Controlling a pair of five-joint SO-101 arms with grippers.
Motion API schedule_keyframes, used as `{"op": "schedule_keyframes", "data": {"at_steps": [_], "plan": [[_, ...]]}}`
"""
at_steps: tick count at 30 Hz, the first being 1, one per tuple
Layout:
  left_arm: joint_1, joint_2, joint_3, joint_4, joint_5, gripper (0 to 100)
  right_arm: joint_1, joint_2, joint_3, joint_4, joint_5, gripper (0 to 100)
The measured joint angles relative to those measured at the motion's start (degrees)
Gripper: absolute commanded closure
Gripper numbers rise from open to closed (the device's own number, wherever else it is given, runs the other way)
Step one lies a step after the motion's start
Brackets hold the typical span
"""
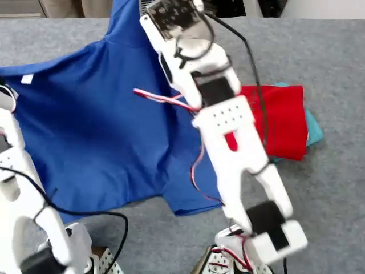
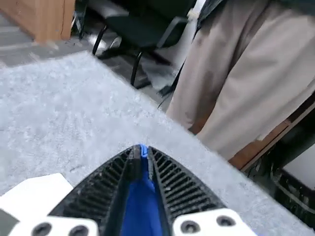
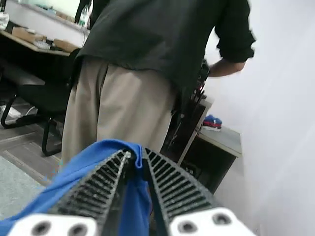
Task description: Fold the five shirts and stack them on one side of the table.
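So we see the left pincer (image 2: 140, 150) clenched on a fold of the blue shirt (image 1: 97, 131); right pincer (image 3: 135, 156) clamped on it too; shirt sprawls across the tabletop (image 1: 336, 51).

A black office chair (image 2: 142, 24) on thin legs stands on a grey floor (image 2: 22, 49), next to a wooden panel (image 2: 47, 17). Elsewhere a plain white wall (image 3: 280, 123) rises just beside a low dark cabinet (image 3: 224, 140) with a pale top. Farther off, a long desk (image 3: 29, 44) carries boxes, with a second chair (image 3: 44, 98) in front of it.
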Motion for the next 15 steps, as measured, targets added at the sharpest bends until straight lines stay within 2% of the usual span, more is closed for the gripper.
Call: {"op": "schedule_keyframes", "data": {"at_steps": [4, 9, 15], "plan": [[-0.18, 6.77, -4.66, -0.62, 0.0, 98, 0.0, 4.57, -4.66, 1.05, 0.0, 99.5], [-1.41, 8.79, -7.56, 0.79, -0.09, 98, 0.0, 4.84, -8.53, 10.55, 0.0, 99.5], [-1.49, 8.79, -9.76, 15.91, -4.75, 98, 0.0, 4.57, -10.73, 24.7, 0.0, 99.5]]}}
